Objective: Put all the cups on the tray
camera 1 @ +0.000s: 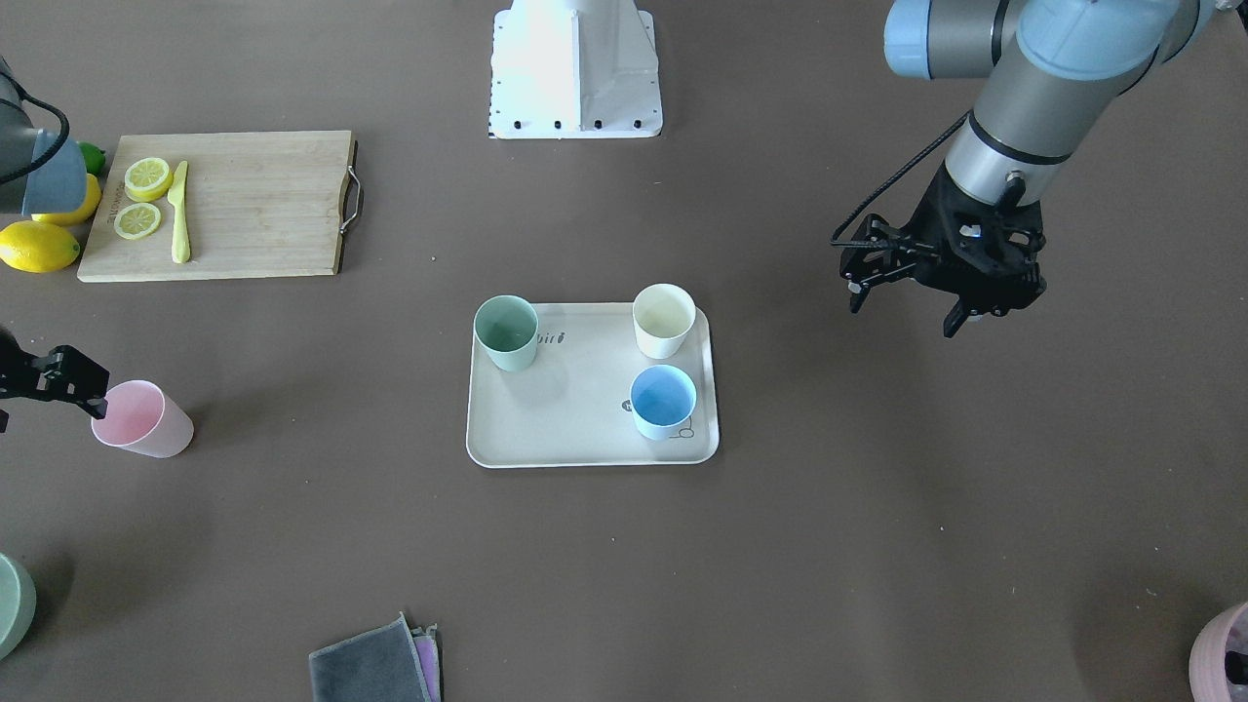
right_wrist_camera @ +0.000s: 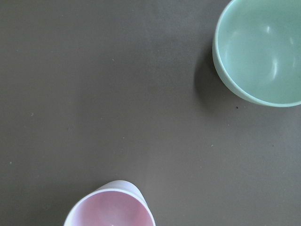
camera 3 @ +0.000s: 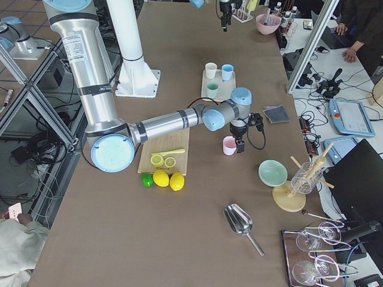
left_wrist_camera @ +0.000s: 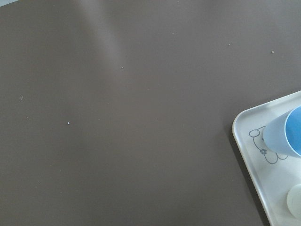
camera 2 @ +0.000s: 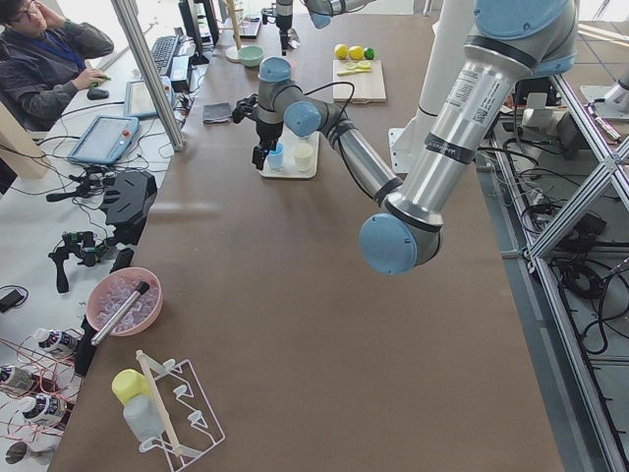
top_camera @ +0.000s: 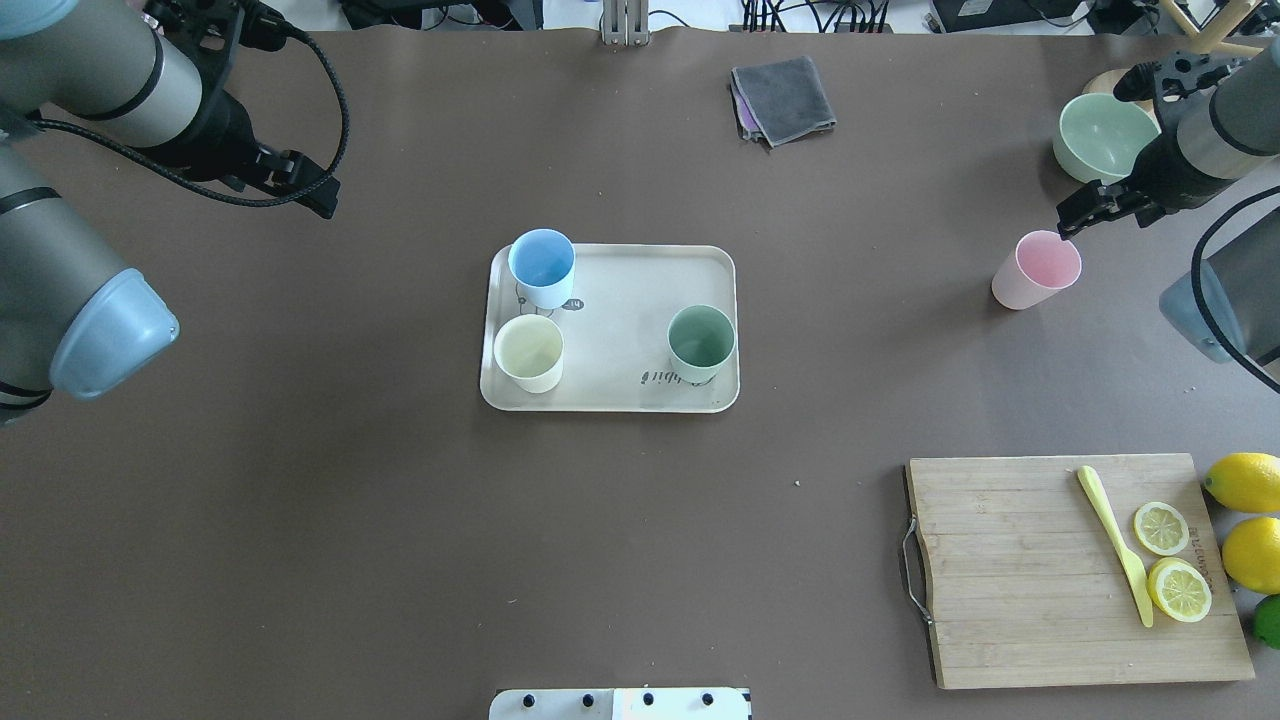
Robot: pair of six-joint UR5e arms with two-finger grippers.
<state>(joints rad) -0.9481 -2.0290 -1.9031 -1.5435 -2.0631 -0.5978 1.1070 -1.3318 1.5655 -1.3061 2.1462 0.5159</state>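
Observation:
The beige tray (top_camera: 620, 300) lies at the table's middle and also shows in the front-facing view (camera 1: 575, 409). On it stand a blue cup (top_camera: 542, 265), a cream cup (top_camera: 528, 352) and a green cup (top_camera: 701, 342). A pink cup (top_camera: 1038, 270) stands on the bare table off to the robot's right, clear of the tray. My right gripper (top_camera: 1105, 215) is open just beyond the pink cup's far rim and holds nothing. The right wrist view shows the pink cup (right_wrist_camera: 110, 209) at its bottom edge. My left gripper (camera 1: 905, 312) is open and empty, raised left of the tray.
A mint green bowl (top_camera: 1105, 135) sits right behind the right gripper. A wooden cutting board (top_camera: 1030, 570) with lemon slices and a yellow knife lies near right, with whole lemons (top_camera: 1245, 482) beside it. Folded cloths (top_camera: 783, 98) lie at the far edge.

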